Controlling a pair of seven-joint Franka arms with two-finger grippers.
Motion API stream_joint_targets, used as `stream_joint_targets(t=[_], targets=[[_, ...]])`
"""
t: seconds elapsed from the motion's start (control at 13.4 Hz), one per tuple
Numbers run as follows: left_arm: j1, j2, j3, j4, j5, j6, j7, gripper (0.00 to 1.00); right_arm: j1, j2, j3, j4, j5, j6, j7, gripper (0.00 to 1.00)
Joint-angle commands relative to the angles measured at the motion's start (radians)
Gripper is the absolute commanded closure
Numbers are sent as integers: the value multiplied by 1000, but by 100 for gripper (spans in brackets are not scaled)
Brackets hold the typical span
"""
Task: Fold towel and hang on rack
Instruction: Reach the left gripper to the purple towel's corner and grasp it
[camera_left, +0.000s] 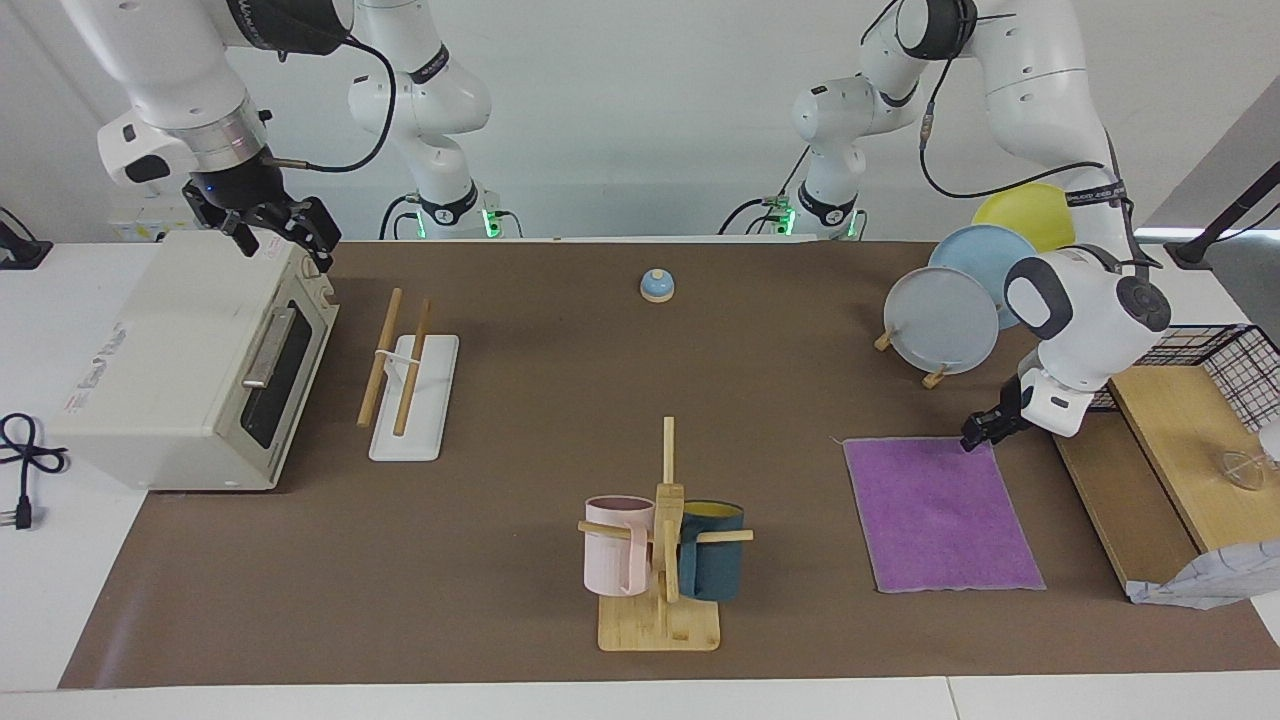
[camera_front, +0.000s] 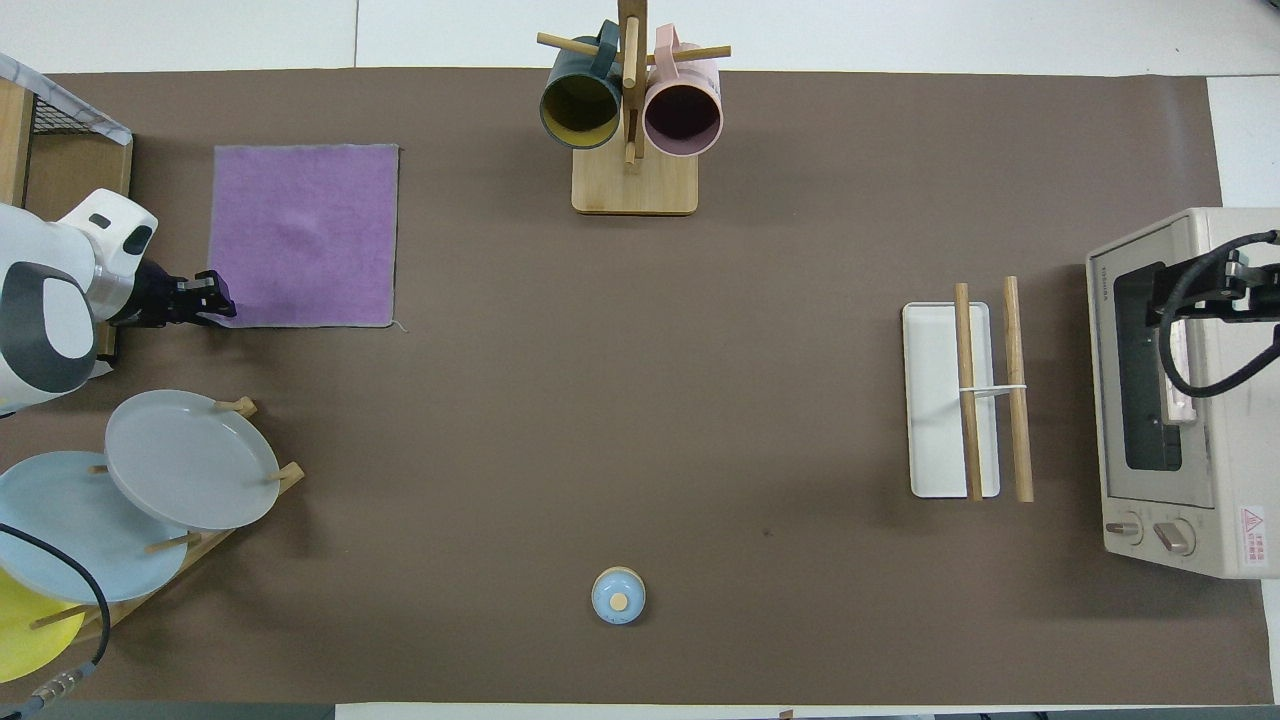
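The towel (camera_left: 938, 512) lies flat on the brown mat, purple face up, toward the left arm's end of the table; it also shows in the overhead view (camera_front: 305, 235). My left gripper (camera_left: 978, 431) is low at the towel's corner nearest the robots, and it shows at that corner's edge in the overhead view (camera_front: 213, 303). The rack (camera_left: 397, 360), two wooden rods on a white base (camera_front: 932, 400), stands toward the right arm's end. My right gripper (camera_left: 283, 232) is open and empty above the toaster oven, and the right arm waits there.
A cream toaster oven (camera_left: 190, 365) stands beside the rack. A mug tree (camera_left: 665, 540) with a pink and a dark blue mug stands farthest from the robots. A plate stand (camera_left: 942, 318) with plates, a small blue bell (camera_left: 657, 285) and a wooden shelf with a wire basket (camera_left: 1215, 365) are nearby.
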Motion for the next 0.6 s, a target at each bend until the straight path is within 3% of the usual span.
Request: stream_joint_targets(t=[0.0,0.22,0.52], targets=[[6,7,2,0,12,18,-15,100,-14,-3,4,-7,21,5,-20,0],[6,7,2,11,15,15,-8,100,-14,-3,4,-7,21,6,-20,0],[-9,-46,2,16,81,-7,38,100,-14,-3,4,-7,21,5,-20,0]])
